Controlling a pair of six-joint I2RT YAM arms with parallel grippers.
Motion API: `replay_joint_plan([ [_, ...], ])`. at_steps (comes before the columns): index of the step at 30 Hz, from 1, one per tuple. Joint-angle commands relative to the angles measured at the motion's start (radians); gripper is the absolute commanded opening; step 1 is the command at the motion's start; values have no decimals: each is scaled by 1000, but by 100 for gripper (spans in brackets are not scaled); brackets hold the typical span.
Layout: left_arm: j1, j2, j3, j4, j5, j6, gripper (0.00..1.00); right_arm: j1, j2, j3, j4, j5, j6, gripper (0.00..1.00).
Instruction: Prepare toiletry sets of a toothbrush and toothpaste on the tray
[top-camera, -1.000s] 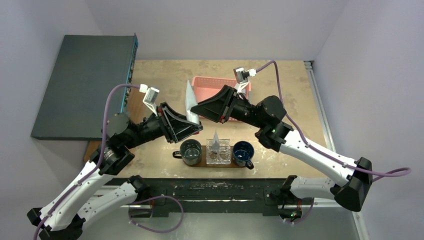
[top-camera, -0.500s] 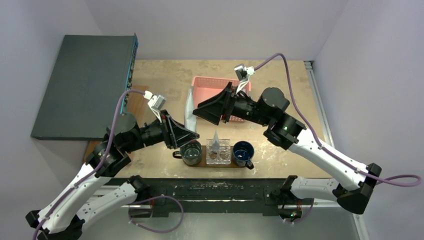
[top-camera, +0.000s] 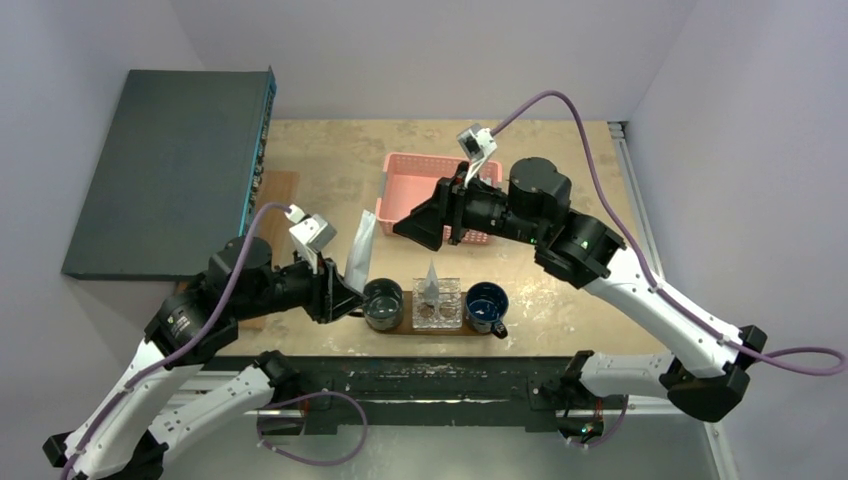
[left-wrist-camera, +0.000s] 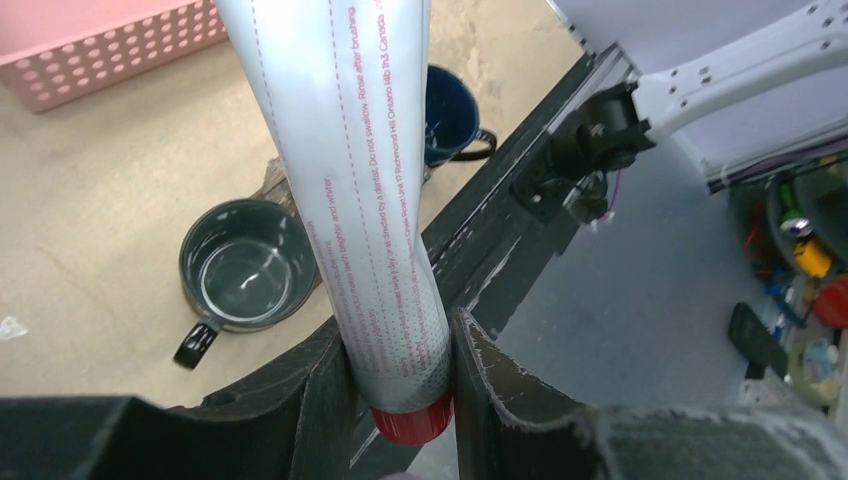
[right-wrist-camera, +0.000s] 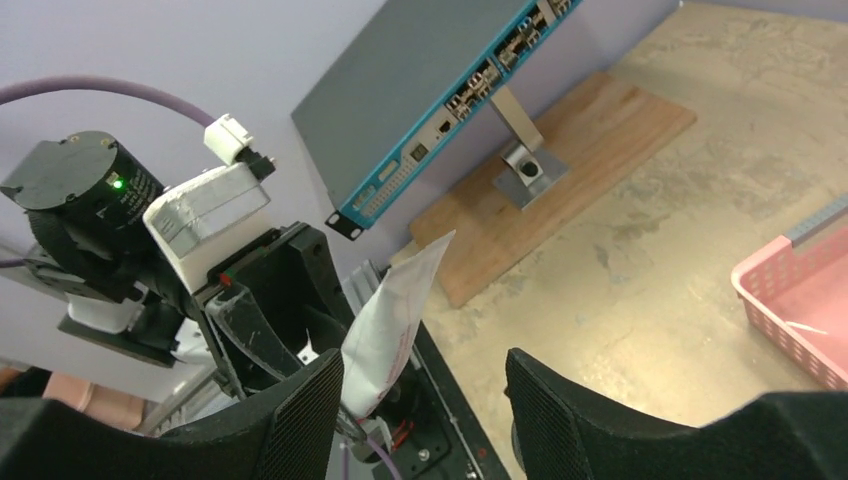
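My left gripper (top-camera: 340, 293) (left-wrist-camera: 400, 345) is shut on a white and silvery toothpaste tube (top-camera: 358, 255) (left-wrist-camera: 360, 200) near its red cap. The tube's flat end points up and away, just left of the grey mug (top-camera: 382, 303). The dark brown tray (top-camera: 407, 319) lies near the table's front edge under two mugs and a clear glass holder (top-camera: 437, 305). A pale pointed tube (top-camera: 431, 280) stands in that holder. My right gripper (top-camera: 415, 225) (right-wrist-camera: 420, 375) is open and empty, hanging by the pink basket's front left corner. The held tube (right-wrist-camera: 395, 320) shows beyond its left finger. No toothbrush is clearly visible.
A blue mug (top-camera: 487, 303) (left-wrist-camera: 450, 100) stands at the tray's right end. The pink lattice basket (top-camera: 425, 185) (right-wrist-camera: 800, 290) sits at mid table. A dark network box (top-camera: 170, 170) (right-wrist-camera: 440, 90) on a wooden stand (right-wrist-camera: 560, 190) fills the far left.
My right gripper has opened, let go of the tube and drawn back toward the basket. The left arm has carried the tube down and toward the near edge, beside the grey mug.
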Motion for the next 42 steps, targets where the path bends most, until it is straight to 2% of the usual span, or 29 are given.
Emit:
replay_joint_plan([
  [1,3,25,61,-130,5,154,0,4,33,100,-121,-31,-49,64],
  [8,1,61,79,-267,-29,277,0,0,112,182,-256,-114,-34,64],
  [17,-132,49,104,-305,-206,306,0,-2,210,166,-292,-294,29,64],
  [28,-232,51,98,-314,-320,318,0,-4,226,72,-171,-434,101,64],
  [42,-376,114,107,-331,-480,331,0,-13,283,39,-88,-465,192,61],
])
